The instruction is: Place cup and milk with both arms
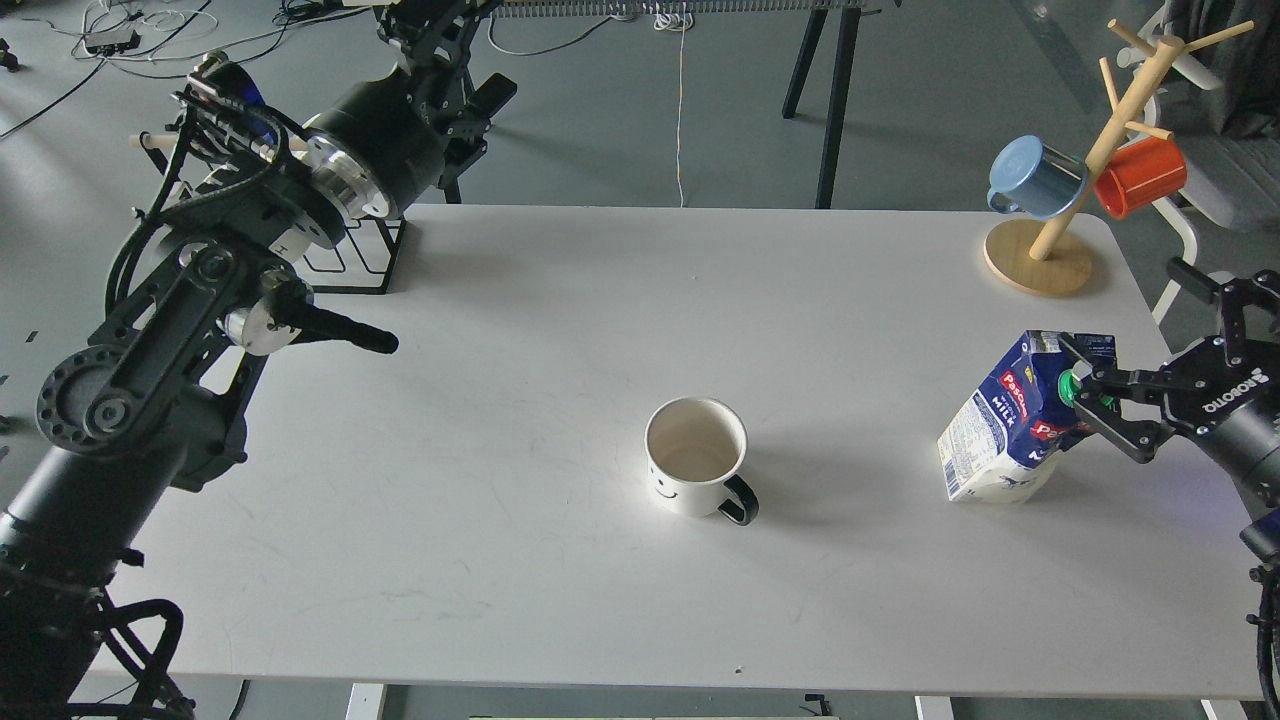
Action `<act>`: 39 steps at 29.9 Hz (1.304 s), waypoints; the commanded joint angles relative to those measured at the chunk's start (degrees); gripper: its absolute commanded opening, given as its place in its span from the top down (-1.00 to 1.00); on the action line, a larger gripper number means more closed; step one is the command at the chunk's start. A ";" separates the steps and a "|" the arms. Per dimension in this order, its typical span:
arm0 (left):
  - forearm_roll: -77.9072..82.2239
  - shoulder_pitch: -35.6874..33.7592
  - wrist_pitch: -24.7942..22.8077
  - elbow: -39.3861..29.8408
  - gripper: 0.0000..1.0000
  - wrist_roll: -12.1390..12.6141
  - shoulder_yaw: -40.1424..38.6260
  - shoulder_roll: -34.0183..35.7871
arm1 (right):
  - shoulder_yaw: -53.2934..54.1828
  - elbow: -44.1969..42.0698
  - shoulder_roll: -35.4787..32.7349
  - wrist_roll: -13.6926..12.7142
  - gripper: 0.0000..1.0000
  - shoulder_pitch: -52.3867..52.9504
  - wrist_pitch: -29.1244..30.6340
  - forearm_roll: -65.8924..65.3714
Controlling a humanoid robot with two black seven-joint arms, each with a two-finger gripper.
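Observation:
The cup (696, 458), a white mug with a black handle and a smiley face, stands upright at the middle of the white table (560, 330), handle towards the front right. The milk (1003, 428), a blue and white carton with a green cap (1068, 385), stands near the table's right edge. My right gripper (1130, 345) is open just right of the carton's top, its near finger (1115, 425) close by the cap. My left gripper (440, 40) is raised beyond the table's back left corner, far from the cup, and its fingers cannot be told apart.
A wooden mug tree (1040, 262) with a blue mug (1035, 178) and an orange mug (1140, 175) stands at the back right corner. A black wire rack (360, 265) stands at the back left, under my left arm.

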 commanded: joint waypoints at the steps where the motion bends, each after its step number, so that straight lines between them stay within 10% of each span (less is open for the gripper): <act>1: 0.00 0.00 0.08 0.00 -1.00 -0.08 -0.09 -0.07 | -0.36 -0.01 -4.32 2.30 -0.99 -0.29 0.00 0.09; 23: 0.00 0.09 0.43 0.00 -1.00 -0.17 -0.09 -0.43 | -13.80 -0.19 -10.48 3.18 -0.99 -1.61 0.00 -1.22; 39: 0.09 -0.09 0.60 -0.09 -1.00 -0.08 0.79 -1.66 | -14.68 -5.99 9.28 3.27 -0.99 -2.05 0.00 -5.62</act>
